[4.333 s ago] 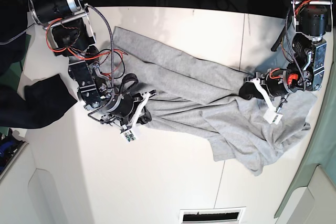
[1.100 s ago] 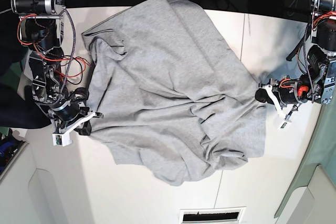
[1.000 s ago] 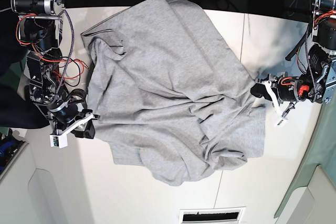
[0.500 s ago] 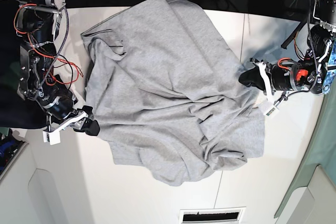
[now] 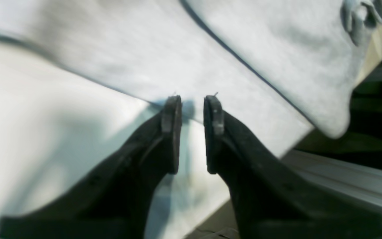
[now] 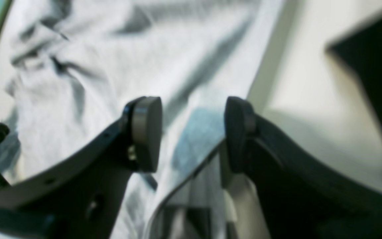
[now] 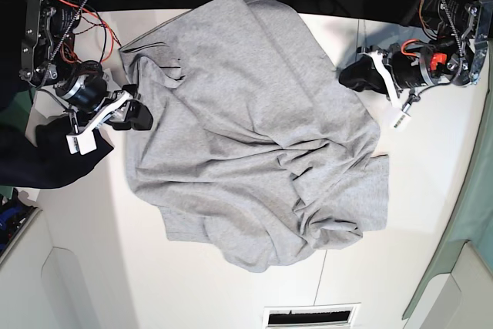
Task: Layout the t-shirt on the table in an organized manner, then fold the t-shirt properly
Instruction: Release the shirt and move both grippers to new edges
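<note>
Both grippers moved up the table toward its far edge since half a second ago: right gripper (image 7: 137,116), then low by the shirt's lower left corner, now level with the upper left part of the cloth; left gripper (image 7: 356,76), then at the right edge near the bunched folds, now higher beside the upper right edge. T-shirt (image 7: 254,129) much as before, spread wide with no lettering showing, far portion hanging past the table's far edge, deep creases gathered toward the lower right. Compared with four seconds back, far more opened out, no longer a twisted band between the arms. Left gripper parted by a narrow slot in the wrist view (image 5: 192,109), nothing between the fingers (image 5: 171,116), tips just over the grey hem where cloth meets white table (image 5: 28,132); touching or just above, cannot tell. Right gripper spread wider (image 6: 192,132), round pads (image 6: 146,132) empty, hovering over the shirt's edge (image 6: 95,66) with blurred creases beyond; contact with cloth not clear. White matte table (image 7: 192,283) with a thin dark seam on the right side, a slotted vent at the near edge. Dark cloth (image 7: 54,152) lying at the left edge, just beside the right gripper's white tag. Dark clutter and cables past the far edge; pale green surface along the right border.
</note>
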Motion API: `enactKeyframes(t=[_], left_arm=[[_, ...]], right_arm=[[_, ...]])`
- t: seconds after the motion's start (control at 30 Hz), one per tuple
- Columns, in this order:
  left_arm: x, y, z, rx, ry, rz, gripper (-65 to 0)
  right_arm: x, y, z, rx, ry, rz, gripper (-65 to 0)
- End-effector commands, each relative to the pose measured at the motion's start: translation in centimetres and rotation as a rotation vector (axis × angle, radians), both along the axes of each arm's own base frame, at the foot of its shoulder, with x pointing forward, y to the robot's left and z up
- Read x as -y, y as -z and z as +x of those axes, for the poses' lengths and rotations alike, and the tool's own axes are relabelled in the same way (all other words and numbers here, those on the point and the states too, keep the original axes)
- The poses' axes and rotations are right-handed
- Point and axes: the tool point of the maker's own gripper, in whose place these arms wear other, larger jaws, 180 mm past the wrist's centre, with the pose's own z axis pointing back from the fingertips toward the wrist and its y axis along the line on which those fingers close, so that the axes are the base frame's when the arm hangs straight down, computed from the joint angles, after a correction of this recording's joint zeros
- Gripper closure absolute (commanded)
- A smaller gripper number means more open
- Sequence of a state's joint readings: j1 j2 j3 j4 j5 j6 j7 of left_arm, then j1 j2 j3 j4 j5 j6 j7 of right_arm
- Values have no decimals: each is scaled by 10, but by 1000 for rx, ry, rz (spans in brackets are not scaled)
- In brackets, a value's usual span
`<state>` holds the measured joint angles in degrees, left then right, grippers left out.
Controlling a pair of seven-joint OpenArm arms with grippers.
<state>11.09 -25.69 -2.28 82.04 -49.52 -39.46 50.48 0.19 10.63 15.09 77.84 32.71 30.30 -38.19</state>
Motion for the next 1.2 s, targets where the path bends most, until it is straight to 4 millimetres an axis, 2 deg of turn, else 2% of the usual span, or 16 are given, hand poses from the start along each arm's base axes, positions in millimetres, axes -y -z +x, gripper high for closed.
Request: enactKeyframes(t=[0.0,0.1,0.13,0.27,0.33,0.47,0.6,0.7,0.83,0.97,1.1,1.17], left_arm=[[5,-6,3,27,0,-23,-153],[17,4,-5,23,-6,-25,-153],[20,6,-7,26,-8,-23,-152],[19,19,-9,19,-28,38,-139],[13,25,-9,14,-48,65,-83],[2,37,-12,-13,-73,121,-2],[-10,49,-18,-48,-67,175,0],[-27,58,-21,-87,-96,208,0],[-52,66,-22,-124,-114,247,0],[-73,62,-15,-113,-121,286,0],[-91,53,-2,-87,-121,323,0],[-100,48,3,-76,-121,342,0]], right_arm=[[2,-11,9,46,15,15,-303],[-6,2,2,15,13,28,-301],[-9,6,1,10,9,31,-280],[-16,9,2,28,-5,19,-91],[-14,4,8,58,9,22,-1],[-6,-10,23,105,33,26,0],[12,-26,38,152,82,19,0],[28,-37,47,184,115,7,0],[49,-44,48,201,136,-30,0],[63,-47,48,204,137,-63,-3],[69,-47,47,202,138,-77,-166],[70,-47,47,203,143,-77,-203]])
